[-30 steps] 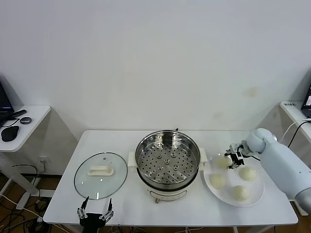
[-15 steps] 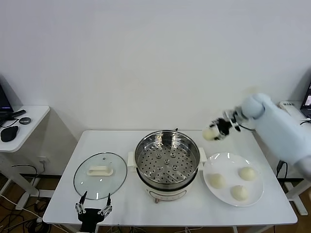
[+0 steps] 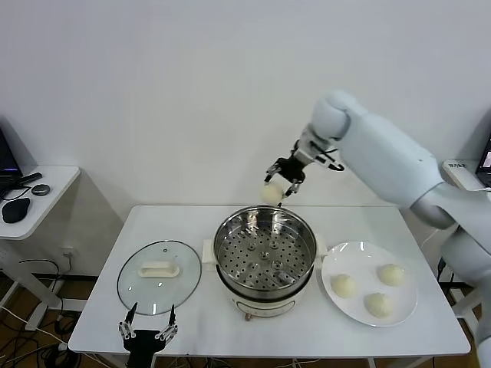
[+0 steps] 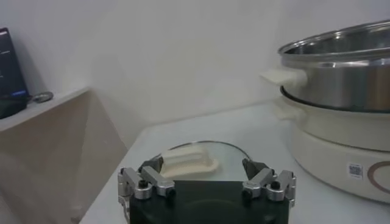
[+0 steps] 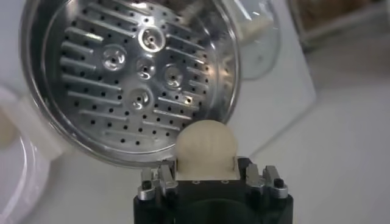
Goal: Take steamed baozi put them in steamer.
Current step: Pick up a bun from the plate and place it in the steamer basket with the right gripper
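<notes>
Four buns total: one in the air, three waiting on the plate.
Carried baozi (image 3: 271, 192): pinched in the right gripper (image 3: 281, 182), hanging above the far rim of the steamer (image 3: 265, 249), not over the middle yet.
Right gripper grip: fingers clamped on the bun's sides; in the right wrist view the bun (image 5: 205, 144) sits snug between them with the perforated tray (image 5: 131, 79) below and off to one side.
Other baozi: three on the white plate (image 3: 404, 310), just to the robot's right of the steamer. One at (image 3: 344, 286), one at (image 3: 392, 274), one at (image 3: 378, 304).
Steamer: open, tray looks bare, no bun in it so far.
Glass lid (image 3: 159, 277): flat on the table on the steamer's left, out of the way.
Left gripper (image 3: 150, 335): parked low at the near table edge by the lid, fingers spread wide, holding nothing.
Step in hand: looks like the carry-over of bun number one, so early days for the task.
Next move, my guess: bring the bun nearer over the tray, drop down inside the rim, then let go gently so it doesn't roll, and leave room for the other three.
</notes>
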Controlling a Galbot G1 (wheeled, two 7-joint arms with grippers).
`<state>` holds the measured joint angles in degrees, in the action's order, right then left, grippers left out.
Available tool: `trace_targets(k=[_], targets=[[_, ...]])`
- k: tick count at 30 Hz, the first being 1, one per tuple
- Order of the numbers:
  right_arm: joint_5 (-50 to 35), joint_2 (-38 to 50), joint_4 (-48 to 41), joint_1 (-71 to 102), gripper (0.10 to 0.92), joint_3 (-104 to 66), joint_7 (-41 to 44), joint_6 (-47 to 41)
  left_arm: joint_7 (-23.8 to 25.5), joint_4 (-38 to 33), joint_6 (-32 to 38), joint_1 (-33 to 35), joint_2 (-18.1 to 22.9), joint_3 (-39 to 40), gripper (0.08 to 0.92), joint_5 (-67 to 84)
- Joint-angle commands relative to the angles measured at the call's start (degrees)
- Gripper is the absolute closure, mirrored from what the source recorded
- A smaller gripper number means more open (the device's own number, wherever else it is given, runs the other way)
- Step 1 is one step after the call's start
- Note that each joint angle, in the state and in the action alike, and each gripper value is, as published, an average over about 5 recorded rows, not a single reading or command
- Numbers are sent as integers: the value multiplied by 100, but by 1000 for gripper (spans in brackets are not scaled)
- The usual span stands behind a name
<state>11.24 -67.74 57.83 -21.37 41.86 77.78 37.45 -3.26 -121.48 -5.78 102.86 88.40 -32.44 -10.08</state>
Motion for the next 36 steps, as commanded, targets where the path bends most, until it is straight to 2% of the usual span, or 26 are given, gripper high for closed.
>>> trace_targets(k=[1, 12, 29, 32, 36], targets=[[856, -511, 445, -253, 447, 706, 47, 995, -9, -11, 1, 26, -18, 13, 177, 18], [1115, -746, 141, 200, 440, 641, 85, 517, -94, 44, 2, 1, 18, 27, 177, 249], [1459, -886, -381, 767, 439, 446, -39, 461, -87, 136, 1, -29, 8, 17, 177, 258], [1300, -890, -446, 789, 399, 486, -75, 361, -83, 152, -1, -46, 8, 17, 177, 262], [1135, -854, -455, 780, 290, 539, -109, 215, -85, 181, -1, -52, 6, 18, 177, 267]])
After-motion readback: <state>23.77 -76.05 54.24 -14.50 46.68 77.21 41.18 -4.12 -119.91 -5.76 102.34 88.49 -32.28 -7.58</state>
